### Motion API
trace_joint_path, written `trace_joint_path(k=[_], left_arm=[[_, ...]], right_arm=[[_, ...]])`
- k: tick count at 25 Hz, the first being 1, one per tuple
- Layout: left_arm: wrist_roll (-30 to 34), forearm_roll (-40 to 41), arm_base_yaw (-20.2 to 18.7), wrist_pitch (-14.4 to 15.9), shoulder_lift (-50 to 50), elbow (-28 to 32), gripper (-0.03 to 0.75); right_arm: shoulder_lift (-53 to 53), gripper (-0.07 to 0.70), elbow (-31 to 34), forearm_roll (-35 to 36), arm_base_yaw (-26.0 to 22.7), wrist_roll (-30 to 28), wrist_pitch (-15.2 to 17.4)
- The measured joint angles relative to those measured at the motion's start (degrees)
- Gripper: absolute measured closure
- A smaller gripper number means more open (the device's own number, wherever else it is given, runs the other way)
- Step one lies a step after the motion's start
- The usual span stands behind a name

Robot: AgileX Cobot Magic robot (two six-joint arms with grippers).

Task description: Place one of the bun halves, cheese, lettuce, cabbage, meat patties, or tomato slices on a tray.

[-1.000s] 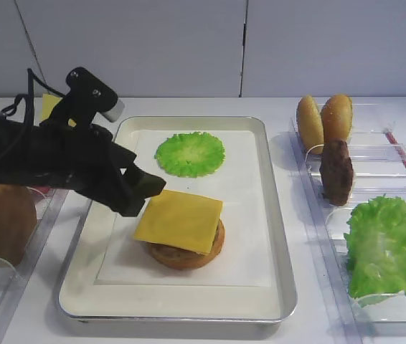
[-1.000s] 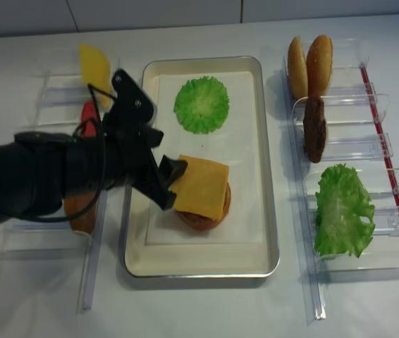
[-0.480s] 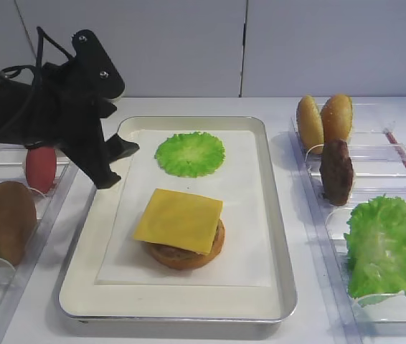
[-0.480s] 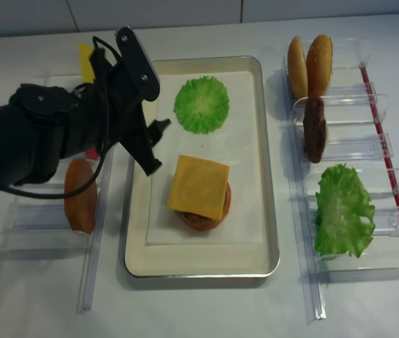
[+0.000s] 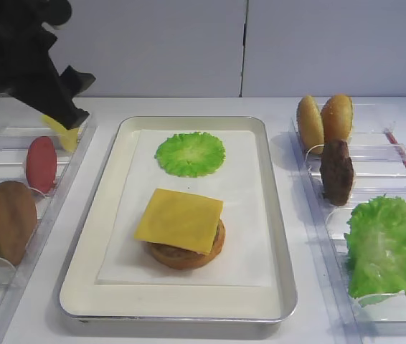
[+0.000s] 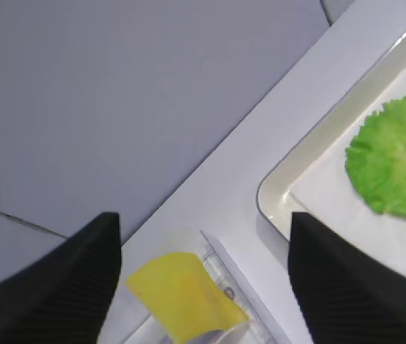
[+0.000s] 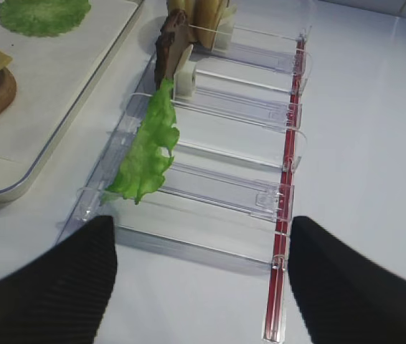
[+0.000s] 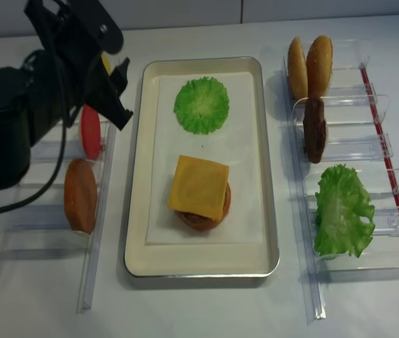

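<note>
The cheese [image 5: 179, 220] lies square and flat in the lower middle of the tray [image 5: 278, 236], draped over a round brown stack, bun or patty, I can't quite tell which from here. A small ruffled green round [image 5: 189, 153] sits apart from it toward the tray's upper end, on the white liner.

The left pincer [image 6: 203, 287] is up at the upper left of the overhead view, over the clear racks [image 8: 44, 151] beside the tray, with its jaws spread wide and nothing between them. Through the gap the wrist view shows a spare yellow slice [image 6: 181, 301] standing in a rack slot below. My guess is the arm has let the cheese go and is clear of the tray.

The right pincer [image 7: 203, 279] hangs out of the overhead view, short of the other racks, also wide apart and empty, probably parked so as not to crowd the tray.

The spare pieces stand on edge in their slots, the tomato slice [image 5: 40, 164] and a bun half [image 5: 6, 221] at left, two bun halves [image 5: 324, 118] and a patty [image 5: 336, 170] at right, likely so a pincer can close on each from above.
</note>
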Motion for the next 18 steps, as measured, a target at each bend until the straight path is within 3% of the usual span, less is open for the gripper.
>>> trace_joint_path(k=[7,11,18], left_arm=[[0.0,-6.35,-0.39,0.22,-1.27,0.0,0.239],[0.0,-6.59,-2.52,0.27,-2.5,0.0,0.24],[0.0,-6.65,-2.92,0.73,-3.11,0.0,0.241]], right_arm=[[0.0,0.115,0.0,0.0,0.0,0.0,0.0],[0.0,0.116,0.0,0.0,0.0,0.0,0.0],[0.0,0.116,0.0,0.0,0.0,0.0,0.0]])
